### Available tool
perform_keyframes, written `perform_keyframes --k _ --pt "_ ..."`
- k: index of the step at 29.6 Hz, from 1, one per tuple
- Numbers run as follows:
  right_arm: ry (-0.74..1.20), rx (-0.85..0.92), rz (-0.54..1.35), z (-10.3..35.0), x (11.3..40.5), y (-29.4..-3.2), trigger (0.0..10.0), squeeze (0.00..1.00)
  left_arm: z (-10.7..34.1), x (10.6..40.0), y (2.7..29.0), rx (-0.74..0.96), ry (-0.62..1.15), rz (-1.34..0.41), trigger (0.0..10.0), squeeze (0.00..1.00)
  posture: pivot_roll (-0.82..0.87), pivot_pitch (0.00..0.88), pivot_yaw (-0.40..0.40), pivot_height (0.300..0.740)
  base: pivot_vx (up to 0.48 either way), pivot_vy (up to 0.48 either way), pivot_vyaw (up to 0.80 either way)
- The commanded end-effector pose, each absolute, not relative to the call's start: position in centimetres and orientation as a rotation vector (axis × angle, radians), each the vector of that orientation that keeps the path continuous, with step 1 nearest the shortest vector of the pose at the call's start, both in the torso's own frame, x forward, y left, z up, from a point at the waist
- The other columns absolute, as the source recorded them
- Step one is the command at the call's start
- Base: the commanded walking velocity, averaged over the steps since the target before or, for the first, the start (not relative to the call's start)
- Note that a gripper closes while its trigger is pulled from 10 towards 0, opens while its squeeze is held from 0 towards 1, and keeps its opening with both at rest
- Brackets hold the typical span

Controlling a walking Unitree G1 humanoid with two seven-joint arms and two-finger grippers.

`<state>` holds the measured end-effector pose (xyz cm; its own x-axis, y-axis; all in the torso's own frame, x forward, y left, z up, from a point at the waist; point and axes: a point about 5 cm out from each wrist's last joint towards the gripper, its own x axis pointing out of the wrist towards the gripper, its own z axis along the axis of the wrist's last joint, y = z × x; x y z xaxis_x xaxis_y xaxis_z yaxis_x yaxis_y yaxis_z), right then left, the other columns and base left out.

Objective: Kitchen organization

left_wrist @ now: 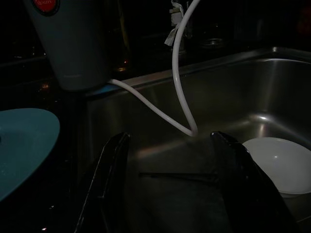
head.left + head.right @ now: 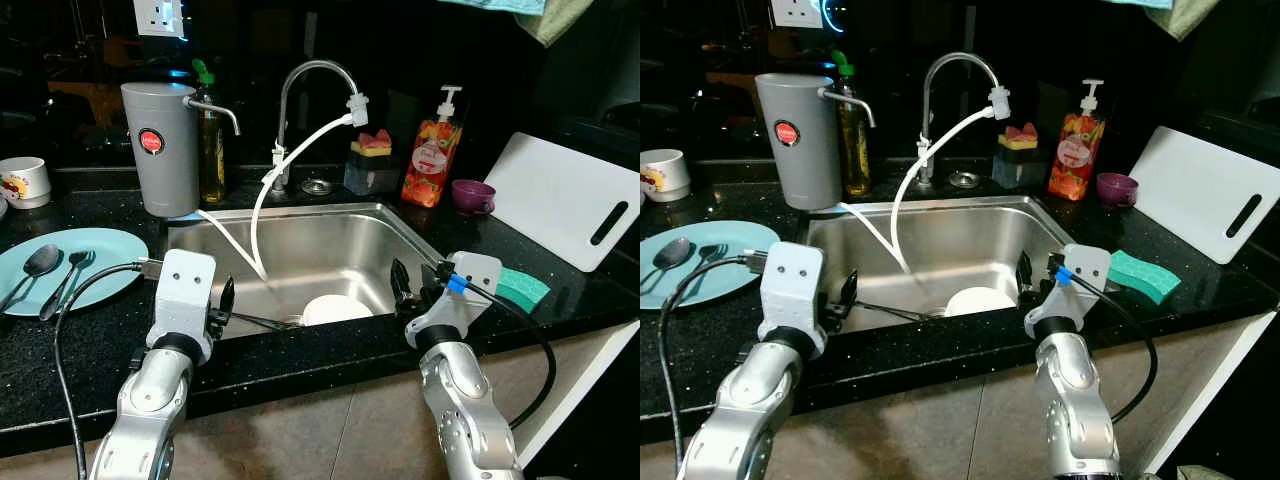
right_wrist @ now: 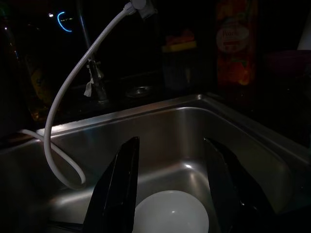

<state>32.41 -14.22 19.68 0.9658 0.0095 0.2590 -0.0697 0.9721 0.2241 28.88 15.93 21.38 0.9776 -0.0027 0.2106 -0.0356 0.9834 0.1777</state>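
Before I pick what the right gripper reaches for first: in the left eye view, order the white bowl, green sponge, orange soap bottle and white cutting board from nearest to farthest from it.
From the right gripper:
1. White bowl, in the sink, on its left.
2. Green sponge, on the counter to its right; close to the bowl's distance, so hard to rank.
3. Orange soap bottle, behind the sink.
4. White cutting board, far right.

We face a sink [image 2: 390, 235] set in the bench [image 2: 100, 325], with a bowl [image 2: 335, 309] lying in it and a tap [image 2: 310, 85] behind. Left of the sink lies a plate [image 2: 100, 262] carrying a spoon and a fork; a canister [image 2: 160, 148] stands behind it. Right of the sink lies a sponge [image 2: 522, 288], with a board [image 2: 565, 198] leaning behind. Our left hand [image 2: 222, 312] and right hand [image 2: 412, 288] hover at the sink's front edge.
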Motion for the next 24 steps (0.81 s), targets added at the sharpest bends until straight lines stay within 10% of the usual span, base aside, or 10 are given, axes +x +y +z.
perform_keyframes --k 1,24 --pt "-0.243 0.233 0.036 19.39 32.49 -14.25 10.0 0.00 21.33 28.89 15.84 0.185 -0.207 0.017 10.0 0.00 0.20 0.035 -0.119 0.740 0.000 0.000 0.00" --pt "-0.246 0.233 0.034 19.44 32.53 -14.32 10.0 0.00 21.38 28.95 15.79 0.181 -0.211 0.015 10.0 0.00 0.20 0.034 -0.118 0.740 0.000 0.000 0.00"
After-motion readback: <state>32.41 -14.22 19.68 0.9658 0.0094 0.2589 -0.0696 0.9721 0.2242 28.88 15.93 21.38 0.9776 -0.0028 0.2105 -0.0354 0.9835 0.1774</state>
